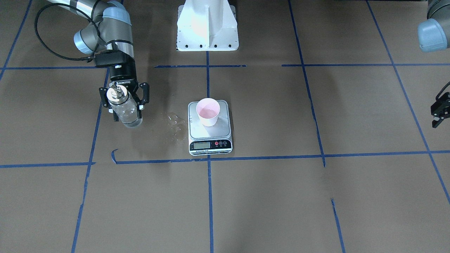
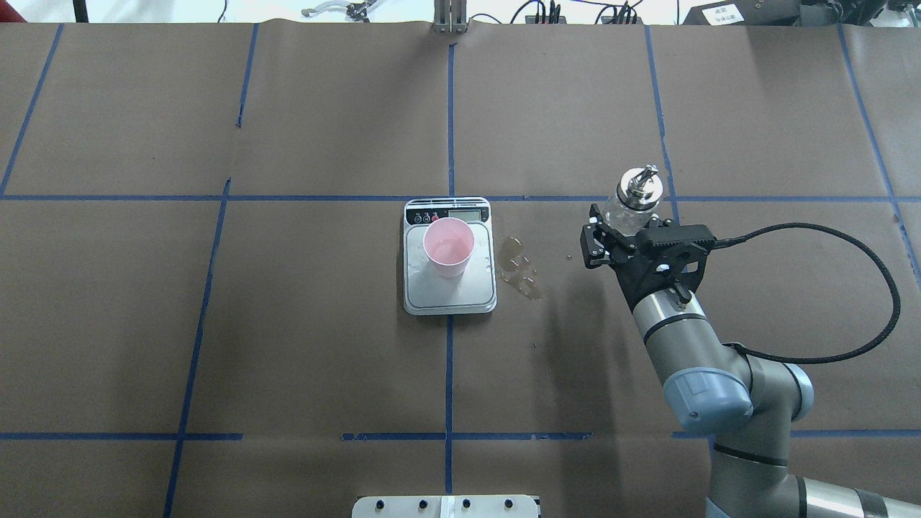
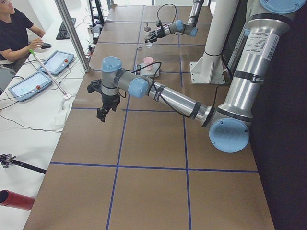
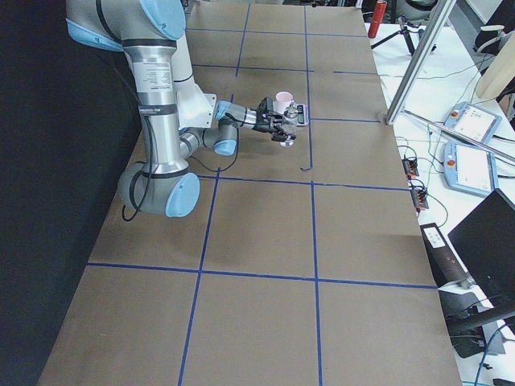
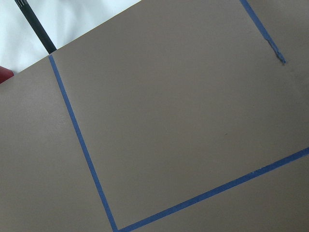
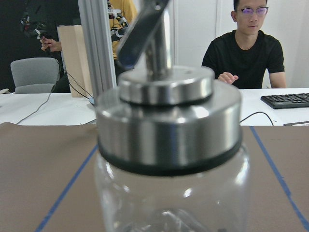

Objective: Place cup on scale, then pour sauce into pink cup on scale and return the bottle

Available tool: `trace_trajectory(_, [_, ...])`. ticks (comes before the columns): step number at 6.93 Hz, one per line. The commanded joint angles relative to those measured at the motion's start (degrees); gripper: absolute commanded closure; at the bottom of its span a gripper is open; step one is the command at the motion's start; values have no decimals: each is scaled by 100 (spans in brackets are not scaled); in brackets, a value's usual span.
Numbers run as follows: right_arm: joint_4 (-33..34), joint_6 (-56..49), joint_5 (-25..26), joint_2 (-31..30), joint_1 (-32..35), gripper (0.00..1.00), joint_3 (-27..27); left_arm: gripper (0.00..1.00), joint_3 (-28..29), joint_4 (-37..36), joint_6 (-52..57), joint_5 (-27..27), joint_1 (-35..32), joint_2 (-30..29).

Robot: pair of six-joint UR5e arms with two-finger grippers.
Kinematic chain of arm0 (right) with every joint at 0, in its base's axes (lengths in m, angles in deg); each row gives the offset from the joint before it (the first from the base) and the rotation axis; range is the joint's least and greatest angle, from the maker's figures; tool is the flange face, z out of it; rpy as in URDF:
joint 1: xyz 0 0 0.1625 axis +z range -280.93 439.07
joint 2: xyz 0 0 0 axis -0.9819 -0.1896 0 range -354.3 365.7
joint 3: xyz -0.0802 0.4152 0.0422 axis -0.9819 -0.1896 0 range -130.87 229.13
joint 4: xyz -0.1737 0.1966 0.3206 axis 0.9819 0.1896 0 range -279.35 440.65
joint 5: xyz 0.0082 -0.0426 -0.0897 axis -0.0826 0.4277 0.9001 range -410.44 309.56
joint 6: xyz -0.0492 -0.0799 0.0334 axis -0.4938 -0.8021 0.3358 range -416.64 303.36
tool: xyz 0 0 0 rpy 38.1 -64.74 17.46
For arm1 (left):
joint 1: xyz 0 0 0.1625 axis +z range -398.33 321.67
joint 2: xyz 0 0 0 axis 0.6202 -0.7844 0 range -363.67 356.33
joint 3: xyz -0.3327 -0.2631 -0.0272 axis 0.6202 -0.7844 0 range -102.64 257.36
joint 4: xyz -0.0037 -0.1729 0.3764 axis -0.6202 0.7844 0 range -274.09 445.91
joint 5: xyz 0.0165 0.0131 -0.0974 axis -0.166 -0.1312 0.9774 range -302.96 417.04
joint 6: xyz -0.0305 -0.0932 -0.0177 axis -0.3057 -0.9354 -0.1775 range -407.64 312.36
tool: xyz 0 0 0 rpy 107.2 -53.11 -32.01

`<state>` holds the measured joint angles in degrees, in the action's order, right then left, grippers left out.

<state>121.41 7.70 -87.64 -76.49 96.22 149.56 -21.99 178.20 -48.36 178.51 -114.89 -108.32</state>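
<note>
The bottle [image 1: 124,109] is held round its glass body by the jaws of the right gripper [image 1: 127,116]. It is upright with the spout uppermost, well to the robot's right of the scale [image 1: 211,132]. The cup [image 1: 208,111] stands on the scale with pale liquid inside. A wet patch [image 1: 174,123] lies on the desk [image 1: 281,196] between scale and bottle. The bottle's base is clear of the desk. The left gripper [image 1: 439,110] is cut off at the frame edge, and its jaws are wide open.
</note>
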Motion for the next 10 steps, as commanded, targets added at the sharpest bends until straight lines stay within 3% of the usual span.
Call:
trace_trajectory(1, [2,741,73,-578,165,100,-6,0,-49,0,-7,-1,0,-2])
trace_trajectory(3, [2,1046,82,-615,184,100,-68,0,-49,0,-7,-1,0,-55])
trace_trajectory(5, [-7,1230,247,-571,184,100,-663,0,-41,0,-7,-1,0,-55])
trace_trajectory(10, [-7,1511,337,-553,175,100,-683,0,-23,0,-7,-1,9,-64])
